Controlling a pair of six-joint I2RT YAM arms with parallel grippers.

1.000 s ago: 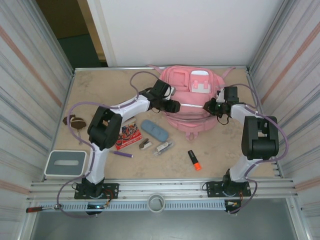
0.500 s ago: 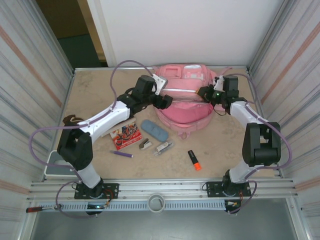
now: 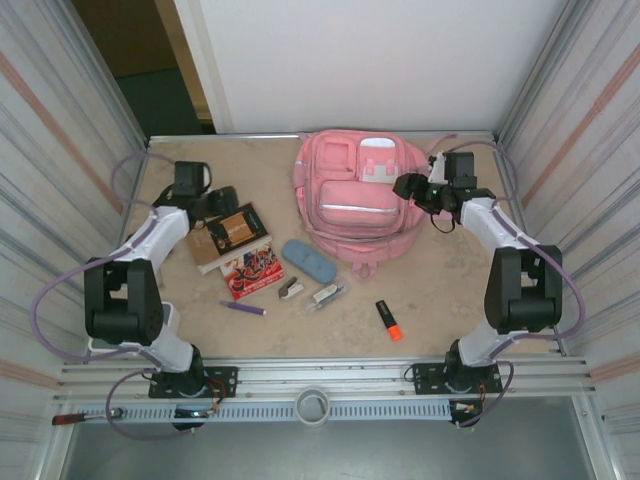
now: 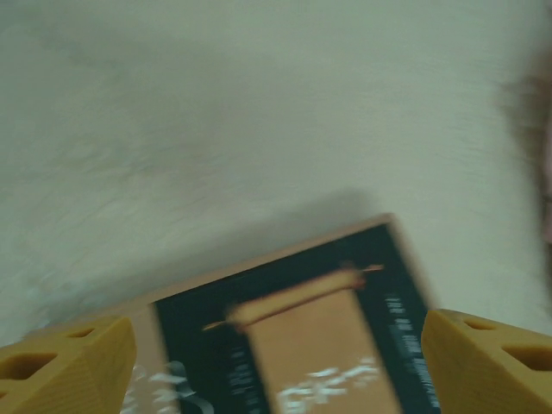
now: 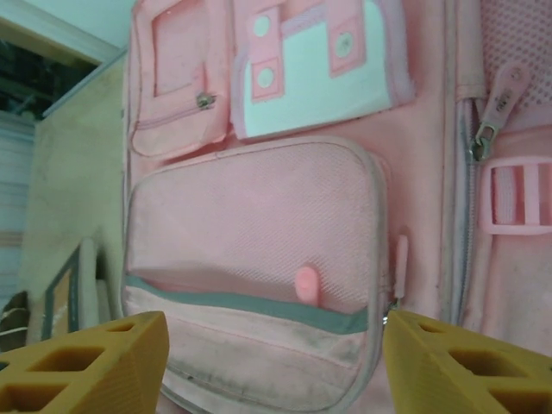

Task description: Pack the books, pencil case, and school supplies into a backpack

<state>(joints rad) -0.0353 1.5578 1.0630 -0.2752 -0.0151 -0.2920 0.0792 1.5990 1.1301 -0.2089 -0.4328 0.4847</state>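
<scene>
Packing step: probably fetching a book; every item appears to lie outside the backpack [image 3: 355, 205].
Next move: likely the left jaws closing on the thin book's edge, then a pocket held wide enough to take it.
Highlighter [image 3: 388, 320]: nearest, in front of the backpack's right corner.
Pen [image 3: 244, 308], stapler [image 3: 290, 289], clip [image 3: 326, 294]: in front of the backpack, toward its left.
Pencil case [image 3: 308, 261]: just beside the backpack's near-left corner, lying diagonally.
Red book [image 3: 255, 270]: flat, left of the pencil case.
Dark book [image 3: 232, 232]: flat, cover up, left of the backpack, long axis diagonal.
Left gripper [image 4: 276, 362]: spread wide above the dark book, gripping nothing.
Backpack pose: front up, long axis near-to-far, white patch at the far end.
Right gripper [image 5: 276, 362]: at the backpack's right side, fingers apart, empty.
</scene>
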